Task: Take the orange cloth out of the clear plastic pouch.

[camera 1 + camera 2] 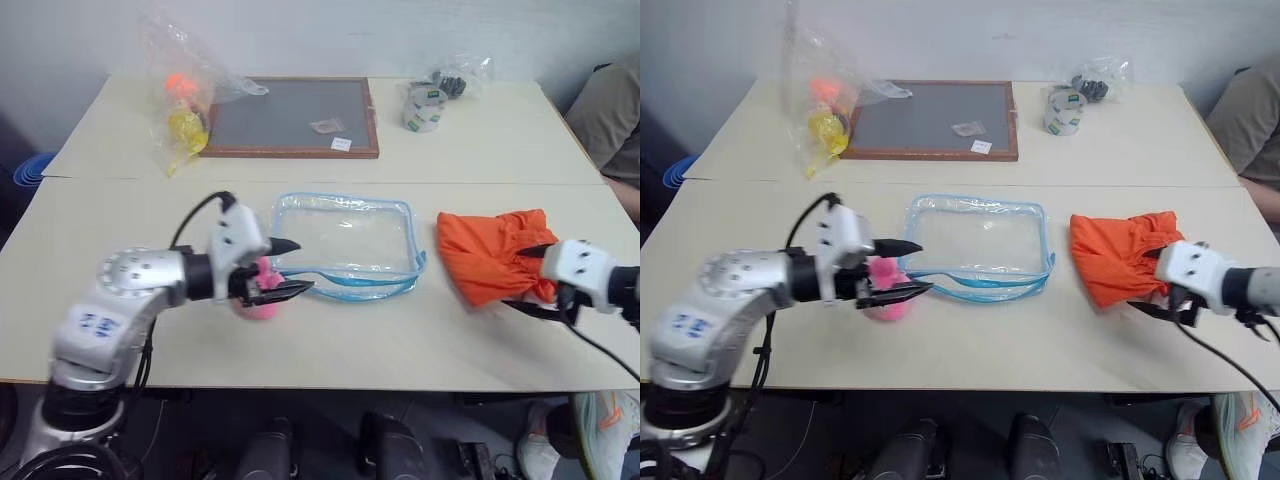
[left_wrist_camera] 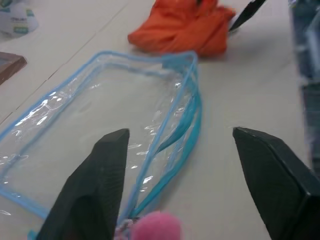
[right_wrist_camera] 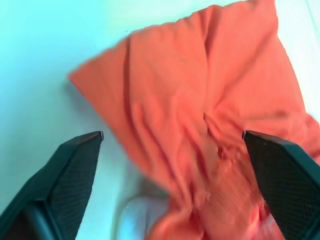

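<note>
The clear plastic pouch (image 1: 345, 238) with light-blue trim lies flat and empty in the middle of the near table, its zipper edge (image 2: 187, 125) gaping toward the front. My left gripper (image 1: 290, 268) stands open at the pouch's left end, just above the pink plush keychain (image 1: 262, 303), holding nothing. To the right of the pouch, apart from it, the orange cloth (image 1: 492, 255) lies crumpled on the table. At the cloth's right side my right gripper (image 1: 536, 281) is open, with its black fingers (image 3: 75, 165) spread wide on either side of the cloth (image 3: 200, 100).
A thin clear bag (image 1: 185, 100) with yellow and orange items, a framed grey board (image 1: 290, 115) and a tape roll (image 1: 424, 108) stand on the far table. A person (image 1: 612, 115) sits at the right edge. A blue object (image 1: 30, 168) shows at far left.
</note>
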Controlling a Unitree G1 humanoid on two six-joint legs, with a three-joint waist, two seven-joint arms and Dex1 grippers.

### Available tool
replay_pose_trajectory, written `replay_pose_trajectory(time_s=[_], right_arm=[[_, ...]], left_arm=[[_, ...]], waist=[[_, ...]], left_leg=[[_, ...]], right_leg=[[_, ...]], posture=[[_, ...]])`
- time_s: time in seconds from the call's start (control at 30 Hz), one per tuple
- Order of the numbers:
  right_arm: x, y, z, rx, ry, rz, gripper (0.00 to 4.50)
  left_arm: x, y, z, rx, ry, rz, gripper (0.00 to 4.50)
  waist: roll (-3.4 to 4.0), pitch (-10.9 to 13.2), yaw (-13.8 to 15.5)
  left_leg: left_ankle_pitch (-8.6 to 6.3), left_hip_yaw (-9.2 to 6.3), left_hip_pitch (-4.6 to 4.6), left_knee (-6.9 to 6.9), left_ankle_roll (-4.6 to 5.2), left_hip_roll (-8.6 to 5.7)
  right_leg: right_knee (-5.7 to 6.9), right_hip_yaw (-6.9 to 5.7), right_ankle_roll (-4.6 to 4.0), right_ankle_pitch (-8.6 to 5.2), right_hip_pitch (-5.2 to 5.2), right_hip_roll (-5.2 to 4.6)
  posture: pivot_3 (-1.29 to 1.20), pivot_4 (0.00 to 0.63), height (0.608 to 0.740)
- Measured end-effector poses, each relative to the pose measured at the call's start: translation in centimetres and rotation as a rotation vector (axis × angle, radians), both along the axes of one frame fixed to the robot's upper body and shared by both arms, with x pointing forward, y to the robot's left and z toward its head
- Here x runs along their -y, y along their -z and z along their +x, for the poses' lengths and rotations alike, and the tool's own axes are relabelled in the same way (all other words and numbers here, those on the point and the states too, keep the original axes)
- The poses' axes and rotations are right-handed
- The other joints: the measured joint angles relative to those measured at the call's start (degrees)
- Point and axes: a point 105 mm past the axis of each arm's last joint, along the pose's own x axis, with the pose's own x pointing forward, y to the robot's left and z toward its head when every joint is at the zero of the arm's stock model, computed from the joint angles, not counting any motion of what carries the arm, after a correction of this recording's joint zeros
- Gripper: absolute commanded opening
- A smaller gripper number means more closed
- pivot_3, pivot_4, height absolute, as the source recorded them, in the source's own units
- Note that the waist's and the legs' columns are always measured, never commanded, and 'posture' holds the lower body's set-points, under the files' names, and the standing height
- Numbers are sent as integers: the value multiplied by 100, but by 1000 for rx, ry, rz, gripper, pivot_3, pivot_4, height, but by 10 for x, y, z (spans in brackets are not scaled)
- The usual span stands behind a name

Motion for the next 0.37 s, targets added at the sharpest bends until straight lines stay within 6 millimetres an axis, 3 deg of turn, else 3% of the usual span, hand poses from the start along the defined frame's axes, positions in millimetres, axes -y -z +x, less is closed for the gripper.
replay_pose_trajectory(time_s=[0.13,0.3,0.37], right_arm=[[29,-24,-14,-99,84,39,4500],[54,-52,-16,-94,189,230,4500],[57,-54,-16,-97,199,249,4500]], left_arm=[[-31,7,-14,-58,-21,83,4468],[-107,-4,-7,-39,-199,163,4468],[-121,-10,-8,-17,-221,169,4468]], waist=[[0,0,-6],[3,1,-52],[3,1,-68]], left_leg=[[-2,-1,9,0,2,-1],[-8,12,3,-5,-2,-1],[-10,19,-5,-8,-3,2]], right_leg=[[-9,-6,-5,-3,12,2],[-15,-1,-21,-12,-16,0],[8,2,-22,-12,-28,0]], posture=[[0,150,740],[0,150,740],[0,150,740]])
